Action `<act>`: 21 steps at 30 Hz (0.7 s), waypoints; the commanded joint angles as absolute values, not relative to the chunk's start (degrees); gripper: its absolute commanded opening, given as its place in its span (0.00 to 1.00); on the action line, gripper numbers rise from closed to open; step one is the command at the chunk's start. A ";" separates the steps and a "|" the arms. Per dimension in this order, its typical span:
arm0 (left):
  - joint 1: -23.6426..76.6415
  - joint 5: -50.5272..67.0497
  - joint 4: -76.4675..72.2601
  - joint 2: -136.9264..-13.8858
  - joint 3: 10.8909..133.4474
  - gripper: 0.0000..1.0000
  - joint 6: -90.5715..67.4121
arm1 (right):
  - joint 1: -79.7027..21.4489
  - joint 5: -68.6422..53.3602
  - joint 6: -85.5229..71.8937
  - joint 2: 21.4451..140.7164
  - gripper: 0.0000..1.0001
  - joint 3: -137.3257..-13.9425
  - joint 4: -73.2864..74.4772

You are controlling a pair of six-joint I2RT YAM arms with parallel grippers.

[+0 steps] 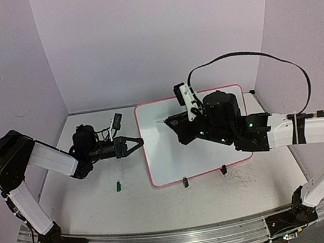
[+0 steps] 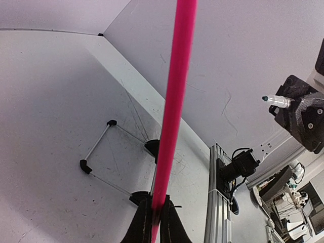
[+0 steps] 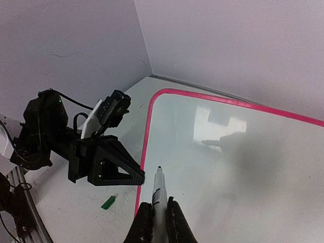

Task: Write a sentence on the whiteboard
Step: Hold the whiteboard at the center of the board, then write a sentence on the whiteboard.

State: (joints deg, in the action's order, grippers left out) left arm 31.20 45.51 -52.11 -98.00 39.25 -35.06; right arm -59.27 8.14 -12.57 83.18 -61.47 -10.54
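As wrist cams alone show, L end effector (image 2: 157,207) pinches whiteboard (image 2: 174,101), R end effector (image 3: 158,210) grips marker (image 3: 158,185).

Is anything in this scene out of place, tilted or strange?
A small green piece, perhaps a pen cap, lies loose on the table left of the whiteboard. Thin dark scribbles mark the table near the board's right foot. The board itself lies slightly askew to the table edge.
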 commanded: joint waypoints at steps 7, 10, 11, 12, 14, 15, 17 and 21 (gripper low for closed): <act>31.04 43.10 -58.14 -95.30 40.67 0.41 -40.14 | -60.52 10.91 -10.29 83.60 0.00 -62.60 -11.43; 30.64 43.66 -58.12 -96.84 42.43 0.42 -41.07 | -60.53 13.19 -10.94 84.76 0.00 -63.28 -11.34; 30.51 44.03 -58.10 -97.46 43.05 0.39 -41.21 | -60.50 13.27 -10.77 85.17 0.00 -63.76 -11.29; 30.39 44.38 -58.13 -98.04 43.63 0.34 -41.25 | -60.51 13.32 -10.45 85.67 0.00 -64.21 -11.26; 30.25 44.59 -58.18 -98.63 44.29 0.29 -41.22 | -60.51 13.66 -9.76 86.84 0.00 -65.24 -11.25; 30.25 44.65 -58.16 -98.84 44.48 0.27 -41.07 | -60.53 13.72 -9.30 87.29 0.00 -65.78 -11.26; 30.24 44.97 -58.10 -99.27 44.77 0.22 -40.92 | -60.52 13.66 -8.36 88.03 0.00 -66.36 -11.63; 30.23 45.15 -58.13 -99.52 44.51 0.16 -40.28 | -60.54 13.28 -6.87 89.13 0.00 -66.74 -13.46</act>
